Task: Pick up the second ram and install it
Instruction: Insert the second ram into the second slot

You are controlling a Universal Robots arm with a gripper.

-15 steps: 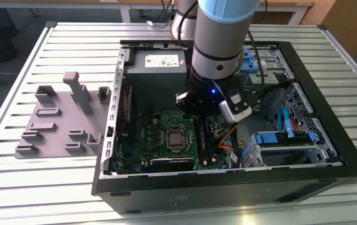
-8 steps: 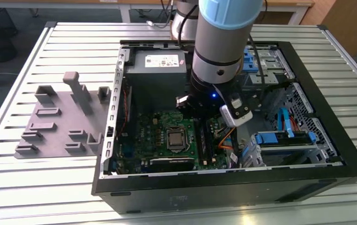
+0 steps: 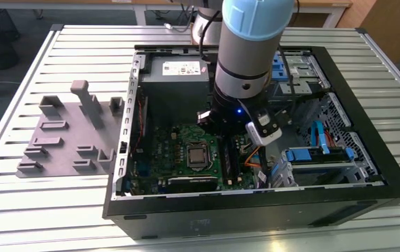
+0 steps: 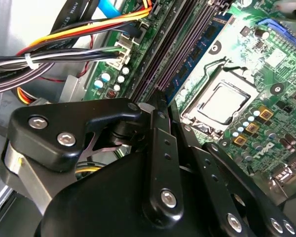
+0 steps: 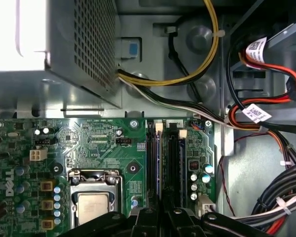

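I start nearest the wrist. The gripper (image 4: 158,98) hangs low inside the open computer case (image 3: 256,212). Its two black fingers are drawn together to a narrow point, and I see no gap between the tips. I cannot tell whether anything is pinched between them.

The tips sit at the near end of a thin green-blue strip which I take for the second ram (image 4: 200,47). It stands on edge in the long black slot nearest the processor socket (image 5: 91,197). Whether it is fully home, I cannot say.

I judge it light and stiff but fragile: a bare board with small chips on its faces. It should be held by its long bare edges or short ends, and any push should land on the top edge, straight down.

In the first wrist view its long axis (image 5: 158,163) runs from the gripper (image 5: 163,203) toward the pale latches at the far end of the slots. It lies parallel to the empty-looking slot beside it and along the socket's side.

Beyond it spreads the motherboard (image 3: 179,152), then the bundled cables (image 5: 266,123) and the perforated power supply box (image 5: 89,44). Outside the case, to the exterior view's left, the grey fixture (image 3: 67,131) stands on the slatted table (image 3: 25,199).
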